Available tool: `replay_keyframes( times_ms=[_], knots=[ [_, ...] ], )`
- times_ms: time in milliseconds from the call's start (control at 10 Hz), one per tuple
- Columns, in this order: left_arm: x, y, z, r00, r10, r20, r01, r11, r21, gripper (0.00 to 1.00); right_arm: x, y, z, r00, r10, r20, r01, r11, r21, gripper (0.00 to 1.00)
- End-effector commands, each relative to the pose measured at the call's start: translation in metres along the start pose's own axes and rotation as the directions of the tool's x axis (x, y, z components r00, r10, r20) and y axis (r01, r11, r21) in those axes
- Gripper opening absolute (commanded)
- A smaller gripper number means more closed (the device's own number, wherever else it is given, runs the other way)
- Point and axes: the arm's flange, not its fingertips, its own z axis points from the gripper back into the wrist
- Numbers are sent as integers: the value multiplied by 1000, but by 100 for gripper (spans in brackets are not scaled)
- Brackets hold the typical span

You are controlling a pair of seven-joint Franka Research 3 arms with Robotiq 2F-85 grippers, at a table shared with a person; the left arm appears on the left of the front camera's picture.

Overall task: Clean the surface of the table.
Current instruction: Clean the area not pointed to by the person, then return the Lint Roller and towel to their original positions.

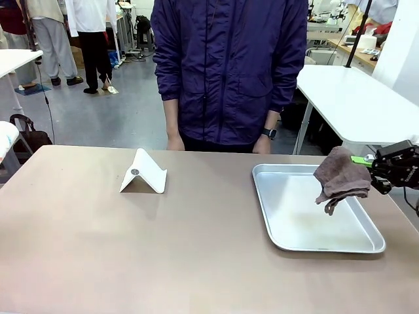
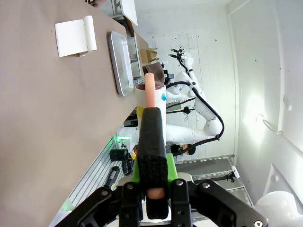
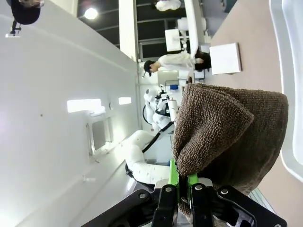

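Above the tray (image 1: 288, 222), toward its right rim, the right gripper (image 1: 366, 171) holds a brown cloth (image 1: 340, 178) clear of the metal, the fabric hanging in loose folds below the pinch; my guess is it is lifted this way so it can be carried off the tray and onto the table (image 1: 98, 248), the broad brownish top on which the tray sits at the right. A white folded stand (image 1: 144, 173) rests on the table well to the left of the tray, toward the far edge where a person (image 1: 229, 72) stands with both hands down; it may have to be wiped around. The front view gives the layout but little of the grip itself. The right wrist view settles that: the green pads (image 3: 173, 178) are pressed together on a bunched edge of the cloth (image 3: 227, 137). The left wrist view adds the other arm's condition: the left gripper (image 2: 150, 142) has its fingers clamped on a pinkish rod-like object (image 2: 149, 90) I cannot identify, held off the near side of the table (image 2: 42, 118), with the tray (image 2: 120, 61) and stand (image 2: 75, 37) beyond.
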Motion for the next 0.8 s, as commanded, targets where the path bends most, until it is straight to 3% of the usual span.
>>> replay_keyframes(
  times_ms=[0,700],
  knots=[
    [-3,-6,5,1000,12,-4,-12,1000,-4,22,3,4,1,1000,-11,27,10,1000,21,3],
    [-3,-6,5,1000,12,-4,-12,1000,-4,22,3,4,1,1000,-11,27,10,1000,21,3]
  ],
)
